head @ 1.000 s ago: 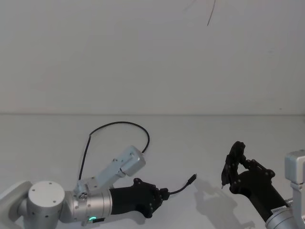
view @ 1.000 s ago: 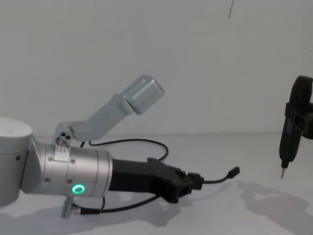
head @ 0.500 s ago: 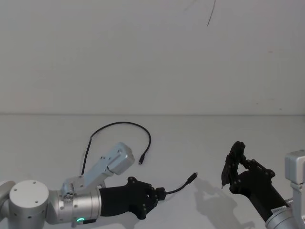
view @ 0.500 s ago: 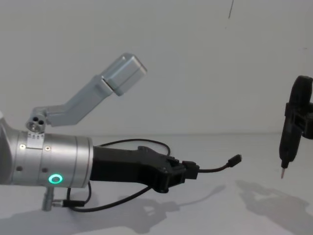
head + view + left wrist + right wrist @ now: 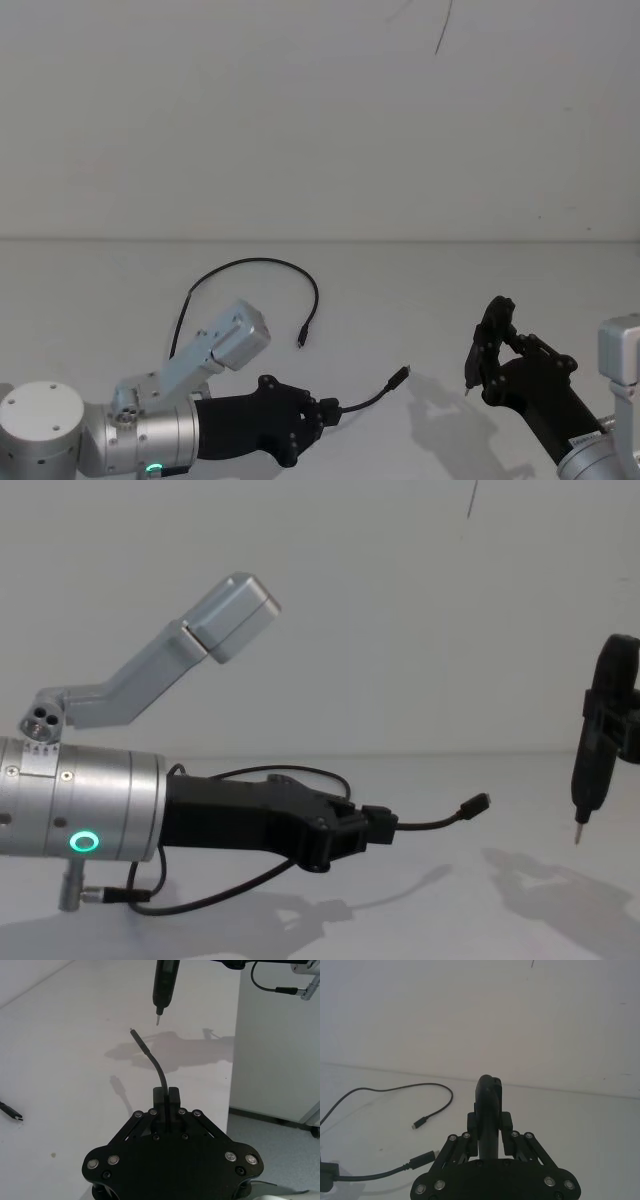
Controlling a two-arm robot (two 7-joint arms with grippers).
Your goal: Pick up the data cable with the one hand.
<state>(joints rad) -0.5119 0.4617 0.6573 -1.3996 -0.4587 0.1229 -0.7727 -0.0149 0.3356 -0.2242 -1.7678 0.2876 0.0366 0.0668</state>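
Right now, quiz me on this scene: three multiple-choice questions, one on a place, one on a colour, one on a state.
1. Where is the free plug of the cable?
A lying on the table
B tucked under the silver arm
C hanging off the edge

2. What colour is the ring light on the left arm?
A red
B green
C blue

3. The left gripper is:
A open above the cable
B shut on the cable
C open, resting flat

Answers:
1 A, the plug lies flat beyond the left gripper.
2 B, it glows green.
3 B, it pinches the cable just behind the other plug, which sticks out toward the right gripper.
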